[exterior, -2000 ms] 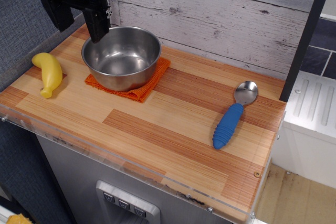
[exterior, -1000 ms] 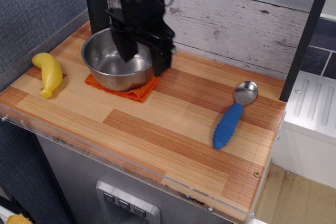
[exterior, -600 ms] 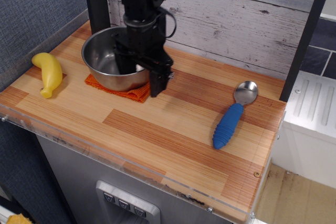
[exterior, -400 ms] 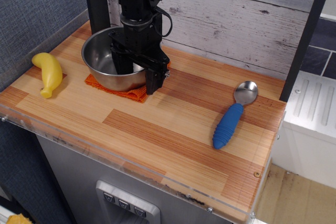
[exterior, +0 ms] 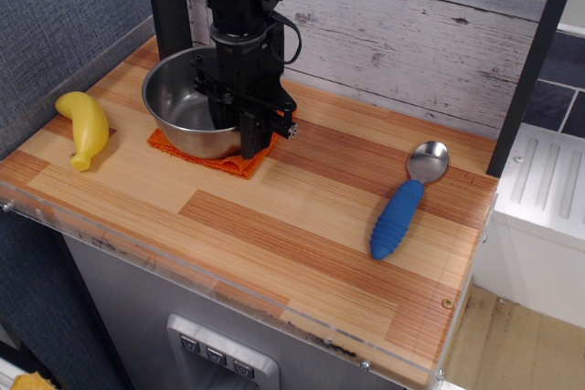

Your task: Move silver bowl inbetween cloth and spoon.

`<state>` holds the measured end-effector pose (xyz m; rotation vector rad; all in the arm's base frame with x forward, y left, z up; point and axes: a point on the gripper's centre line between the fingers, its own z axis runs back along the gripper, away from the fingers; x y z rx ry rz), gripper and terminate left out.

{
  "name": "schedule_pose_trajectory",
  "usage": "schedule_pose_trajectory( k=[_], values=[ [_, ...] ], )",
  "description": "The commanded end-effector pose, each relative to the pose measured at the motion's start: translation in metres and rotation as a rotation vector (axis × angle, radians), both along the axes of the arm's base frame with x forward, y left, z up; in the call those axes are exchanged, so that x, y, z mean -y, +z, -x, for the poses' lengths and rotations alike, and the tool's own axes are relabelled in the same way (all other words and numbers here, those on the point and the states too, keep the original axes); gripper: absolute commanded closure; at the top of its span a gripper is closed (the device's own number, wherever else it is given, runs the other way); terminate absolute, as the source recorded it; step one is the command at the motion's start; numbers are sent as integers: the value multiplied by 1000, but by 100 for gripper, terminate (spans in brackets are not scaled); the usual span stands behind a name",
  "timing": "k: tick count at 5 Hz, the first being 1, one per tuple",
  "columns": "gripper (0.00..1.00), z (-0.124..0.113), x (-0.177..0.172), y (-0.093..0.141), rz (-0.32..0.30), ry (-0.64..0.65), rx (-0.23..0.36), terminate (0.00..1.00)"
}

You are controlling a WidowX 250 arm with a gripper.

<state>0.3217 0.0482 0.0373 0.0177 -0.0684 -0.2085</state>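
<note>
The silver bowl [exterior: 178, 102] stands on the orange cloth [exterior: 218, 163] at the back left of the wooden counter. My gripper [exterior: 242, 130] reaches down over the bowl's right rim, one finger inside and one outside. The jaws are drawn close together on the rim. The arm hides the bowl's right side. The spoon [exterior: 402, 203], with its silver head and blue ribbed handle, lies far to the right, apart from the bowl and cloth.
A yellow banana-shaped toy [exterior: 84, 125] lies at the left edge. A white plank wall [exterior: 411, 34] backs the counter, with a blue wall at the left. Bare wood counter [exterior: 320, 180] stretches between cloth and spoon. The front edge has a clear lip.
The gripper came from the back left over to the bowl's right rim, dropped down astride it, and its jaws have narrowed onto the rim. Bowl, cloth and spoon have not moved.
</note>
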Motion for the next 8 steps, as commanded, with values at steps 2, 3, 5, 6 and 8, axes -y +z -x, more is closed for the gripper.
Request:
schedule_pose_trajectory(
  k=[2, 3, 5, 6, 8],
  values=[
    [100, 8, -33, 69, -54, -5, 140, 0],
    [100, 13, -13, 82, -14, -53, 155, 0],
    [100, 18, 41, 83, 18, -166, 156, 0],
    [100, 17, 64, 79, 24, -208, 148, 0],
    [100, 11, 99, 57, 19, -283, 107, 0]
  ],
)
